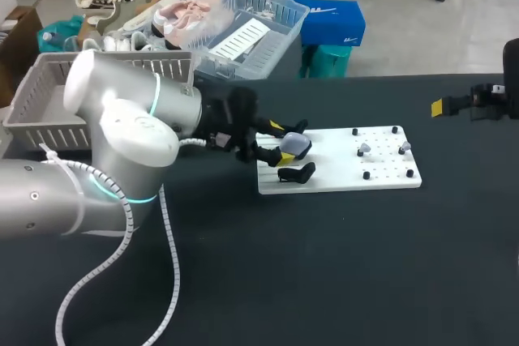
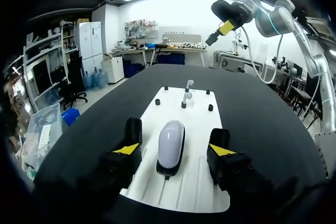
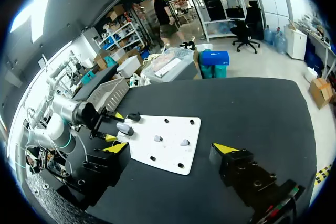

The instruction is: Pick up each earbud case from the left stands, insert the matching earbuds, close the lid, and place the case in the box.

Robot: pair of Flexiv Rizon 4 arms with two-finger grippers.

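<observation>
The left arm (image 1: 122, 143), at nine o'clock in the head view, is a run of fat silver-grey cylinders with rounded caps, its joints ringed by glowing cyan bands. A white spiral-wrapped cable (image 1: 170, 241) loops off it toward six o'clock, with a white zip tie (image 1: 50, 154) near the elbow. The wrist is black. The right arm (image 2: 278, 18) matches it in colour and shape. Both carry blocky black fingers (image 2: 122, 163) with yellow tips.

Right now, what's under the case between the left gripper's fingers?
A black stand on the white board holds the earbud case. The case covers the stand's top.
</observation>
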